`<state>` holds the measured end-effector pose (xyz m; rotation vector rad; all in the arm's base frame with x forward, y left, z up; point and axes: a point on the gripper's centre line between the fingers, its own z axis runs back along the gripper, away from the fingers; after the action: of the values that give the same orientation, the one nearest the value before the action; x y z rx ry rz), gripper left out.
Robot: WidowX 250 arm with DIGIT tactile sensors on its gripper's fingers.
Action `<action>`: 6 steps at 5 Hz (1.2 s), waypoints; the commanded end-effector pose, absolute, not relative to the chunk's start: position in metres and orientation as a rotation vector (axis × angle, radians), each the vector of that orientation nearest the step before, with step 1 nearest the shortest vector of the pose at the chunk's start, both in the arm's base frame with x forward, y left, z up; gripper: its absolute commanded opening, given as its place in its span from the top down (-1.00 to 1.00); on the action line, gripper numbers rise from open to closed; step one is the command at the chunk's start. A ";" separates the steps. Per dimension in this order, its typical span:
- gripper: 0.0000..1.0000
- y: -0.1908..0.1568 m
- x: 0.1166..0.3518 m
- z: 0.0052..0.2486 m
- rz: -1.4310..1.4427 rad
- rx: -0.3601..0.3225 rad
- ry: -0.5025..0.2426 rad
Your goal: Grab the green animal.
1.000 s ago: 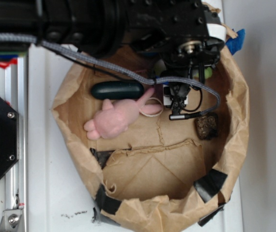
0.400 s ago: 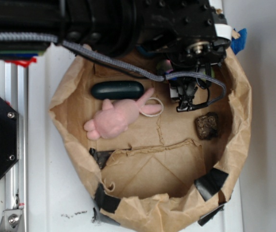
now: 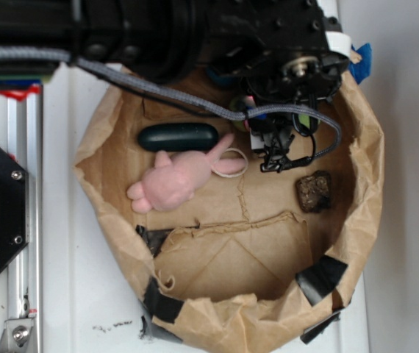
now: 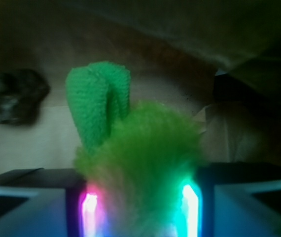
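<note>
Since the earlier frames the gripper (image 3: 272, 140) has shifted slightly left and toward the near side, after having moved far and right. Its cable loop (image 3: 327, 136) now sits lower. A green animal (image 4: 135, 148) sliver shows again beside the wrist.

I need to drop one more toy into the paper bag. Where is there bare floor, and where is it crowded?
Free: the paper bag's floor below the pink bunny and brown lump, toward the taped rim. Crowded: the top, where the dark capsule, bunny and pincer with the green animal sit.
</note>
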<state>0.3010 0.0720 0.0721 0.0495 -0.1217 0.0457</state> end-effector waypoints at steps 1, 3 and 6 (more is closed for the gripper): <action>1.00 0.028 0.292 0.149 -0.031 -0.013 -0.200; 1.00 0.001 0.263 0.186 -0.064 -0.067 -0.133; 1.00 -0.007 0.237 0.185 -0.042 -0.069 -0.111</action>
<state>0.2354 -0.0064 0.1719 -0.0696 -0.0676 -0.0334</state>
